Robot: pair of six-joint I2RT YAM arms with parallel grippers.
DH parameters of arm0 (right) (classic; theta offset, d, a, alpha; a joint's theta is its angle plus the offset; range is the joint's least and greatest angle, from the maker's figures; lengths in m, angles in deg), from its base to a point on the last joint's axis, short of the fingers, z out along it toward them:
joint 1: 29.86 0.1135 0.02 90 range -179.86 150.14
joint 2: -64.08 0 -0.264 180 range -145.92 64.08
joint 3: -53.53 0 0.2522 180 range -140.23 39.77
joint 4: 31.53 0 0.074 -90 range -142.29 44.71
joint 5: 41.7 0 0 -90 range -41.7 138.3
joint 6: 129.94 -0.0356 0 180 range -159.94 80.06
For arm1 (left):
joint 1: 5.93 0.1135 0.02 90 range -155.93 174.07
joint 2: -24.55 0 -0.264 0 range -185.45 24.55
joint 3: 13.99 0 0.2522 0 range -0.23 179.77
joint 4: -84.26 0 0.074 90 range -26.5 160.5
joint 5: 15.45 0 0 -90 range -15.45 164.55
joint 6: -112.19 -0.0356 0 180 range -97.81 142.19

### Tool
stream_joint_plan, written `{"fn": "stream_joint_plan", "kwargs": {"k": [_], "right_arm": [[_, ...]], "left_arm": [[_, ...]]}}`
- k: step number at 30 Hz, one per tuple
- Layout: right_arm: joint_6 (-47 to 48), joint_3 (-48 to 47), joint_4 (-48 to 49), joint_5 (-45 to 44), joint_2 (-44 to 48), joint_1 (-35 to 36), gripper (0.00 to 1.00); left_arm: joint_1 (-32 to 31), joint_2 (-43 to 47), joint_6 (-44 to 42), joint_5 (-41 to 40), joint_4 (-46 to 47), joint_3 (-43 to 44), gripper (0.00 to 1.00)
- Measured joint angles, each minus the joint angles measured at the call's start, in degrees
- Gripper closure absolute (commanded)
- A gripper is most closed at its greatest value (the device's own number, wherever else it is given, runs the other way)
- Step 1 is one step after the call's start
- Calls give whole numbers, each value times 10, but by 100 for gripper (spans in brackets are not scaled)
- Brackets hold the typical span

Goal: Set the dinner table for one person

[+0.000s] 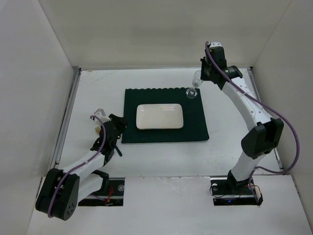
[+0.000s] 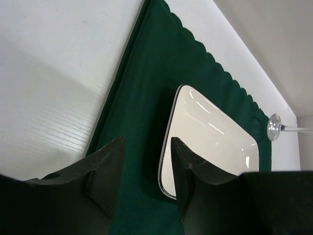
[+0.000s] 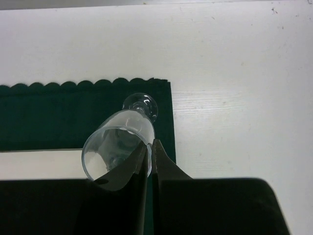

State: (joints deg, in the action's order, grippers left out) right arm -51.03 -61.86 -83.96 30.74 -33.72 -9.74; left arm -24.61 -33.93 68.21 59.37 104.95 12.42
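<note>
The white dinner table (image 1: 98, 93) carries a dark green scallop-edged placemat (image 1: 164, 137) with a white rectangular plate (image 1: 159, 116) in its middle. A clear wine glass (image 1: 196, 81) stands tilted with its foot on the placemat's far right corner. My right gripper (image 1: 204, 73) is shut on the glass rim (image 3: 120, 142), one finger inside the bowl and one outside. My left gripper (image 1: 119, 125) is open and empty, just off the placemat's left edge, pointing at the plate (image 2: 210, 142). The left wrist view also shows the placemat (image 2: 142, 98) and the glass foot (image 2: 274, 127).
White enclosure walls (image 1: 29, 73) stand on the left, back and right of the table. A metal rail (image 1: 68, 112) runs along the table's left edge. Both arm bases sit at the near edge.
</note>
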Motion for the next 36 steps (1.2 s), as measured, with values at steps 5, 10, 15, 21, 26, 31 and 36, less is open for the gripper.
{"fn": "stream_joint_plan", "kwargs": {"k": [5,10,15,21,26,31,36], "right_arm": [[11,-42,-5,0,-49,-10,90],[15,-75,-21,1,-83,-9,89],[19,-86,-34,2,-97,-9,89],[24,-101,-50,1,-103,-9,88],[25,-114,-41,0,-121,-9,82],[23,-116,-37,0,-127,-9,66],[21,-116,-28,-1,-127,-9,50]], "left_arm": [[0,-8,1,2,0,0,60],[1,-14,2,2,0,0,60],[1,-15,2,2,1,0,60],[1,-26,3,2,5,0,60],[2,-26,4,2,5,0,60],[4,-26,4,2,5,0,60],[4,-25,3,2,5,0,59]]}}
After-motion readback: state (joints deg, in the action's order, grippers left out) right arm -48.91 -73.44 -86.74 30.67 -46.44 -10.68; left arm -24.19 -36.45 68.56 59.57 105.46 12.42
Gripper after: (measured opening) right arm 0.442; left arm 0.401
